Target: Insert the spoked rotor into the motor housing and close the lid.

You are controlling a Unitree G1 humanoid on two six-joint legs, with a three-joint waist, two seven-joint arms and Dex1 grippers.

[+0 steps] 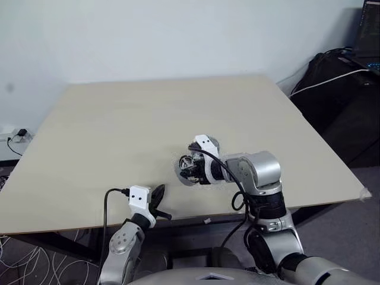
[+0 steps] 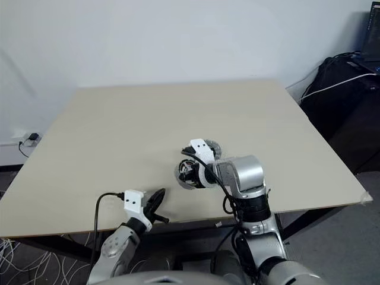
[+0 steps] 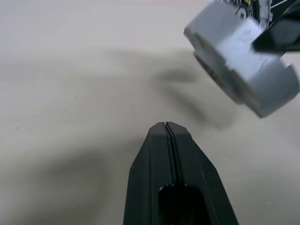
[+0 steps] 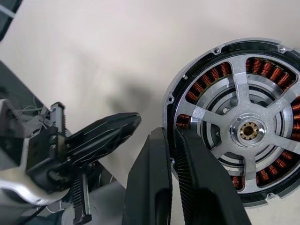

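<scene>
1 table (image 1: 119,130), 2 tools: left tool (image 1: 158,200), right tool (image 4: 171,154), 1 spoked rotor (image 4: 246,129), 1 motor housing (image 4: 213,75)

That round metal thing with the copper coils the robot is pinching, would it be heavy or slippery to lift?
The motor housing looks solid metal with dense copper windings, so it is probably heavy for its size and stiff. The right pincer grips only its thin smooth rim, so it might slip or swing. Being round, it would likely roll if dropped on edge.

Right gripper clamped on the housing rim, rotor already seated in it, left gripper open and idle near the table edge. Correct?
Not quite. The left gripper is shut, its fingers pressed together, as the left wrist view shows. The rest holds: the right gripper pinches the rim of the housing with the rotor sitting inside, and the left one idles near the table edge.
</scene>
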